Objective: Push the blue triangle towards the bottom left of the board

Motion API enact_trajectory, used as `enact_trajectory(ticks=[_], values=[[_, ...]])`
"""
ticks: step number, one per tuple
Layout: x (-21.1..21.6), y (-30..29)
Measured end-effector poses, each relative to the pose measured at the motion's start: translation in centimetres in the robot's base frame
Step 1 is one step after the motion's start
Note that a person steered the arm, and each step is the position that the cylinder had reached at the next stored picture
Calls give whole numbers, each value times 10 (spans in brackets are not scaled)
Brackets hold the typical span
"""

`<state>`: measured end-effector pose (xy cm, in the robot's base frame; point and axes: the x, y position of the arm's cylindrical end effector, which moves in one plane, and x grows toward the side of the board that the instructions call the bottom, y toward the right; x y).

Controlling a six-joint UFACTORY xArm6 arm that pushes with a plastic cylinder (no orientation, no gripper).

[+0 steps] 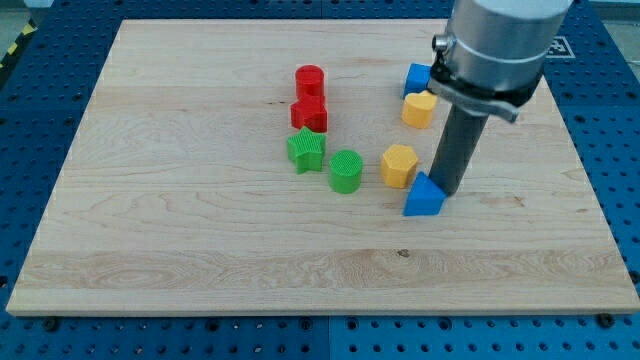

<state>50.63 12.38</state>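
Blue triangle (423, 197) touches my upright tip (447, 192) on its right.

On the pale wood-grain desk (180, 230) sit a blue triangle (422, 197), a blue block (416, 77), two yellow blocks (398, 165) (419, 109), a green star (306, 150), a green cylinder (345, 170), a red cylinder (309, 80) and a red star (309, 114). The rod is dark, its housing grey; blue perforated surface surrounds.

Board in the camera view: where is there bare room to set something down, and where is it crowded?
Bare: the board left of the green star, and the bottom strip below the blue triangle. Crowded: centre to upper right, around the red cylinder, green cylinder, yellow block and my tip, touching the triangle.
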Motion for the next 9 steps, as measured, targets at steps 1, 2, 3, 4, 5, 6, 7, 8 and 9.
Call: enact_trajectory(ticks=[1, 2, 3, 4, 5, 6, 7, 8, 9], values=[[31, -18], [34, -47], [34, -73], [34, -98], [34, -123], [34, -143], [38, -153], [53, -154], [56, -155]])
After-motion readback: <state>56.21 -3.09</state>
